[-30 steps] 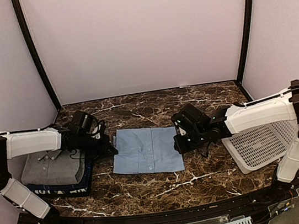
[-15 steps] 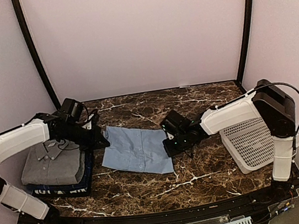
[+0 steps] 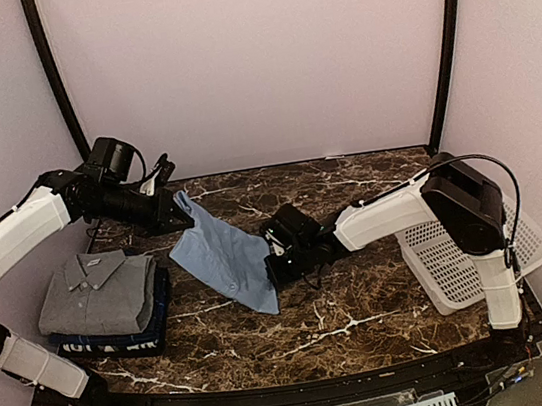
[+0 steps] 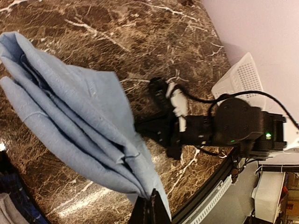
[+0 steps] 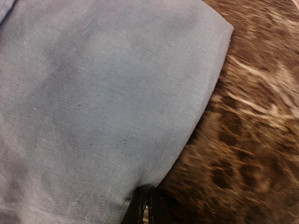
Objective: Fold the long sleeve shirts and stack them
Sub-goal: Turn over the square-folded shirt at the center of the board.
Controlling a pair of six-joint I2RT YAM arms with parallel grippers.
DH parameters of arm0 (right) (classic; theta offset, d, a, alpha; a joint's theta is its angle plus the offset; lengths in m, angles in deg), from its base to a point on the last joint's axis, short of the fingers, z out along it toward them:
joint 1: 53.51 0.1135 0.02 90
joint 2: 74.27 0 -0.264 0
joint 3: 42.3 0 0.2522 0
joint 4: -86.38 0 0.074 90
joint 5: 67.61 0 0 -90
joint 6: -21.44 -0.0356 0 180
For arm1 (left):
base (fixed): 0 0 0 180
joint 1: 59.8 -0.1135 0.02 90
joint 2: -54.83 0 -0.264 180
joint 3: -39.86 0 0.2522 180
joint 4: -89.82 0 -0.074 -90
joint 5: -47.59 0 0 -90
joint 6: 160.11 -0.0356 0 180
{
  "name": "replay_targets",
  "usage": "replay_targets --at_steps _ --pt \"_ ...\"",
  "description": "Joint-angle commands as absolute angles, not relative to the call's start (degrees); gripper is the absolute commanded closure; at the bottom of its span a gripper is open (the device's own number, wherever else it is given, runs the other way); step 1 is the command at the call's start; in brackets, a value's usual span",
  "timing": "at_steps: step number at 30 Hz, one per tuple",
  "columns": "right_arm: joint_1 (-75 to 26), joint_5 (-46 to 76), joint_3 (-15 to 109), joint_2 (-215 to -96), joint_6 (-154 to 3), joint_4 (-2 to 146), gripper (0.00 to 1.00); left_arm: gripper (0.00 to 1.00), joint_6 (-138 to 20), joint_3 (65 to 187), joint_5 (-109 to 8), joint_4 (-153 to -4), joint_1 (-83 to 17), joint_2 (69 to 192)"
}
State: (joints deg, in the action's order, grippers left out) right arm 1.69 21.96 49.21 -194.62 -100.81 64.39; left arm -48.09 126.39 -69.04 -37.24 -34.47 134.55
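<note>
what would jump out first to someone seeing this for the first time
The light blue shirt hangs folded between the two arms over the middle of the marble table, pinched at its upper corner by the left gripper and at its lower edge by the right gripper. At the left sits a neat stack, a grey shirt on a navy shirt; a white basket sits at the right.

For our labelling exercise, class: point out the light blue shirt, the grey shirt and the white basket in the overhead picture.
light blue shirt [image 3: 223, 255]: top view, middle of the held-up folded cloth.
grey shirt [image 3: 97, 296]: top view, its folded front, below the collar.
white basket [image 3: 453, 273]: top view, bare lattice floor.
</note>
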Motion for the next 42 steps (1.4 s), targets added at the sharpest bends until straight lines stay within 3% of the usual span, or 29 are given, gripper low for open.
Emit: replay_targets --at_steps 1,9,19,36,42 --pt "4.43 14.09 55.01 -201.27 -103.64 69.83 0.96 1.00 -51.10 132.64 -75.88 -36.02 -34.76 135.33" --pt "5.87 0.05 62.61 -211.94 -116.72 90.79 0.95 1.00 -47.80 134.18 -83.34 -41.91 -33.99 139.60" --pt "3.61 -7.42 67.99 -219.27 -124.61 99.29 0.93 1.00 -41.71 129.38 -89.20 -51.61 -29.81 139.71" --pt "-6.49 -10.72 61.37 -218.40 -124.85 102.55 0.87 1.00 -37.48 122.27 -88.27 -58.29 -26.32 139.50" --pt "-11.70 -12.58 64.61 -219.05 -120.53 96.34 0.82 1.00 -37.25 121.93 -89.79 -59.24 -26.20 140.96"
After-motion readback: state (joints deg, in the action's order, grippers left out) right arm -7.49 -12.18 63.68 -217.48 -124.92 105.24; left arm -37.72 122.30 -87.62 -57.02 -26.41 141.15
